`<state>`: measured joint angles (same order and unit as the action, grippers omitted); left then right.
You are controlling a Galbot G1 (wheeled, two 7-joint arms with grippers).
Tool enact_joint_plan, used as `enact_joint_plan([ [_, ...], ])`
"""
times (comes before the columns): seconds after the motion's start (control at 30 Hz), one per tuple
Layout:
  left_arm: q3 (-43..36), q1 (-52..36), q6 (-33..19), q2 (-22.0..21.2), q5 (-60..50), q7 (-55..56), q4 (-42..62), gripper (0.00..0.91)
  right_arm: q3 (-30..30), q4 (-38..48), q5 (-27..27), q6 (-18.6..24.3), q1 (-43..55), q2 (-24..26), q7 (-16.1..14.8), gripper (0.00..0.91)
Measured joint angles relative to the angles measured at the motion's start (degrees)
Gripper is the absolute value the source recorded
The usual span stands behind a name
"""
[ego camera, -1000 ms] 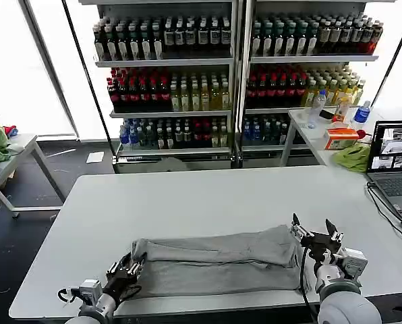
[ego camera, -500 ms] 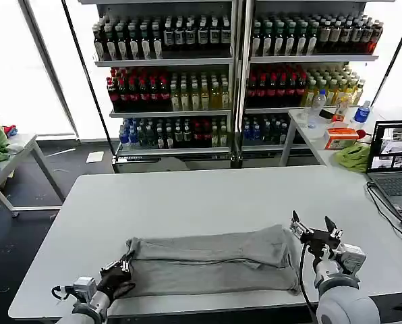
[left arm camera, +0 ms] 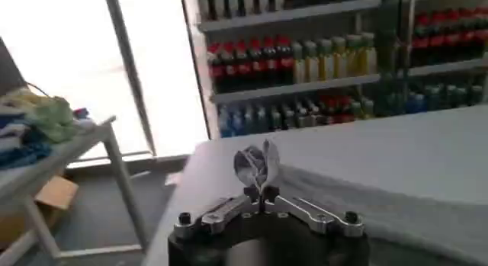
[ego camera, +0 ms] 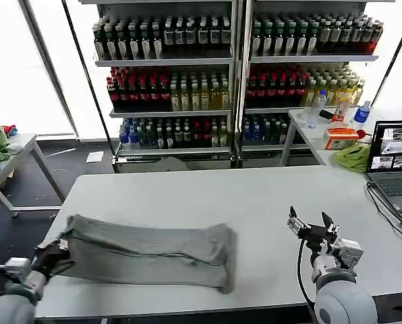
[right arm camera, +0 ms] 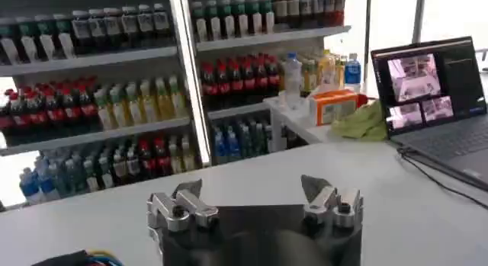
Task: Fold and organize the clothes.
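Clearly the grey garment [ego camera: 147,251] is soft and limp, sagging into folds; its edge suits a pinch. The left gripper [ego camera: 54,254] is clamped on the garment's end, cloth trailing away across the pale bench [ego camera: 255,196]. The right gripper [ego camera: 311,228] hovers spread, well apart from it, drink shelves [ego camera: 235,61] beyond.

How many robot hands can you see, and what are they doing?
2. The left hand is at the table's near left corner, shut on the grey garment. The right hand is open above the table's near right side, holding nothing.
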<state>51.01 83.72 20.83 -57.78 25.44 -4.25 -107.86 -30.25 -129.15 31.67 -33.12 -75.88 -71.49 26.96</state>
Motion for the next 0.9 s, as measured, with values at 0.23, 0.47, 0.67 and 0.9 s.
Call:
enact_joint_plan([
  [0.23,7.6,-1.5,-1.1,9.6,0.8,-0.6,9.0,0.000,-0.1,-0.7,0.2,0.0,-0.5,-0.2,0.1,0.907],
  [0.47,10.2,-2.8,-1.3,14.1,0.6,-0.6,13.3,0.000,-0.6,-1.5,0.2,0.0,-1.4,-0.4,0.1,0.907],
  [0.67,9.8,-2.2,-1.4,14.2,-0.5,-0.2,12.7,0.000,-1.4,-2.5,0.1,0.0,-2.8,-0.9,0.2,0.907],
  [0.9,5.9,-1.1,-0.9,10.6,-3.4,1.2,7.5,0.000,-2.6,-4.2,-0.4,0.1,-5.3,-1.3,0.0,0.907],
])
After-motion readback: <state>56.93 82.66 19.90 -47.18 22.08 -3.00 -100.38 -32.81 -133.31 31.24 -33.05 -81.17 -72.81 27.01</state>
